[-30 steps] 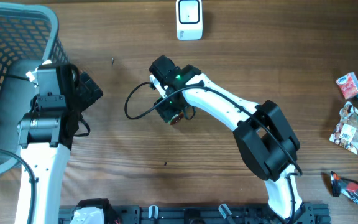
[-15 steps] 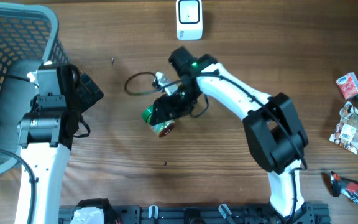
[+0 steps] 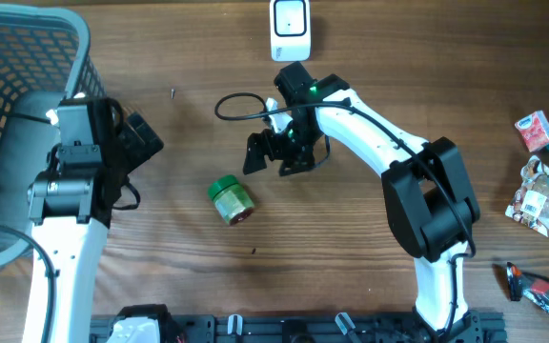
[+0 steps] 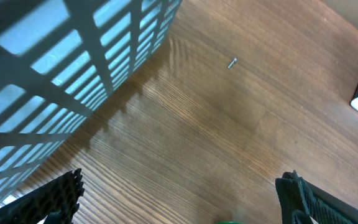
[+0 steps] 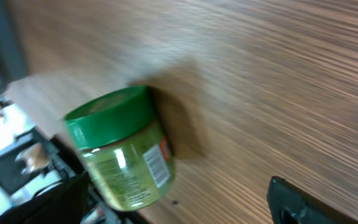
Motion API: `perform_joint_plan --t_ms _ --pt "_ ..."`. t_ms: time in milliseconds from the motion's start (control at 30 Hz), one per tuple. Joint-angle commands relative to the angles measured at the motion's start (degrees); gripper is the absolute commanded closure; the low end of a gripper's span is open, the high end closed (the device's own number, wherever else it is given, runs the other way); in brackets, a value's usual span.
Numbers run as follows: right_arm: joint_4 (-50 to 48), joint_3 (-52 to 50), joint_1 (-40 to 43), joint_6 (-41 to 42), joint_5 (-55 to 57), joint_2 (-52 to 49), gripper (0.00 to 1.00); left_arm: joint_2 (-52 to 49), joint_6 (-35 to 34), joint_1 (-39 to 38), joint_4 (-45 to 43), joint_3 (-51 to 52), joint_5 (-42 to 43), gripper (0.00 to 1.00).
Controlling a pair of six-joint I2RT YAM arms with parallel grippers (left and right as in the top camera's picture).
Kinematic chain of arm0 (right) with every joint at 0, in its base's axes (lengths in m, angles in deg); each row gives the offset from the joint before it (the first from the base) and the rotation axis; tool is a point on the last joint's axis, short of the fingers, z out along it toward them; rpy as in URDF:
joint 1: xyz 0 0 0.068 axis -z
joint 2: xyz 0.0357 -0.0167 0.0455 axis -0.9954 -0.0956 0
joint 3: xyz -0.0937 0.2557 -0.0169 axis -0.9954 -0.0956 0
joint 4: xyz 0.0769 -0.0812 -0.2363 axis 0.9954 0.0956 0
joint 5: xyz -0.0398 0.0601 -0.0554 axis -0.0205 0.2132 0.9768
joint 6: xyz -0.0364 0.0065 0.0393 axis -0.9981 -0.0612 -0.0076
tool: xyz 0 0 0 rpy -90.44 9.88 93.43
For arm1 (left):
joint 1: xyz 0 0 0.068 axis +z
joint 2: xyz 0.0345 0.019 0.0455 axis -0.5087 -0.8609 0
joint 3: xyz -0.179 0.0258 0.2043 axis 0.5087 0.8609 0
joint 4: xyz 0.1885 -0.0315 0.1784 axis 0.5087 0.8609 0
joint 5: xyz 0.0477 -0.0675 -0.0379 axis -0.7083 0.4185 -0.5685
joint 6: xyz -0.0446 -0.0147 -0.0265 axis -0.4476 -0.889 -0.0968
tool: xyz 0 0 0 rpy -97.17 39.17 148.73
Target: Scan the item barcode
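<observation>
a small jar [image 3: 230, 199] with a green lid lies on its side on the wooden surface [image 3: 351, 257], with nothing holding it. it sits between the two arms. the right fingers [image 5: 303, 202] are spread wide apart and hold nothing; they hang near the jar but clear of it. in the right wrist view the jar's label shows a barcode [image 5: 156, 165] turned towards that camera. the white scanner [image 3: 290, 30] stands at the far edge of the surface, well apart from the jar. the left fingers [image 4: 55, 196] are also wide apart and empty, just beside the grey basket [image 3: 85, 43], with a small screw [image 4: 232, 63] on the wood ahead of them.
</observation>
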Motion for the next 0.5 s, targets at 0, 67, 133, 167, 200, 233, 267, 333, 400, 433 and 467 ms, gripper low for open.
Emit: perform_joint_plan --t_ms 0,67,133,167,200,233,267,333,400,433,467 --pt "3.3 0.5 0.1 6.5 5.9 -0.9 0.03 -3.2 0.8 0.4 0.7 0.0 2.4 0.00" --pt "4.8 0.5 0.0 8.9 6.5 -0.9 0.00 -4.7 0.9 0.4 0.8 0.0 2.9 0.00" --pt "6.0 0.5 -0.2 12.8 7.3 -0.3 0.00 -5.2 0.9 0.4 0.9 0.0 3.3 0.00" --pt "6.6 0.5 -0.3 16.1 8.7 0.4 0.00 -5.2 0.9 0.4 0.9 0.0 3.3 0.00" --pt "7.0 0.5 -0.3 18.6 9.7 1.1 0.00 -5.2 0.9 0.4 0.9 0.0 3.3 0.00" --pt "7.5 0.5 -0.3 22.0 9.9 1.9 0.00 -5.2 1.0 0.4 0.9 0.0 3.3 0.00" --pt "9.0 0.5 -0.3 27.3 10.0 2.7 0.00 -5.2 1.0 0.4 0.9 0.0 3.3 0.00" --pt "11.8 0.5 -0.3 32.3 10.1 3.5 0.00 -5.2 1.0 0.4 0.9 0.0 3.3 0.00" --pt "12.3 0.5 -0.5 34.1 11.3 3.5 0.05 -5.1 1.0 0.4 1.0 0.0 3.3 0.00" --pt "12.1 0.5 -0.6 36.3 11.0 3.5 0.04 -5.0 1.0 0.4 1.3 0.0 3.3 0.00" --pt "11.8 0.5 -0.7 38.1 8.7 3.5 0.04 -5.0 1.1 0.4 1.5 0.0 3.3 0.00"
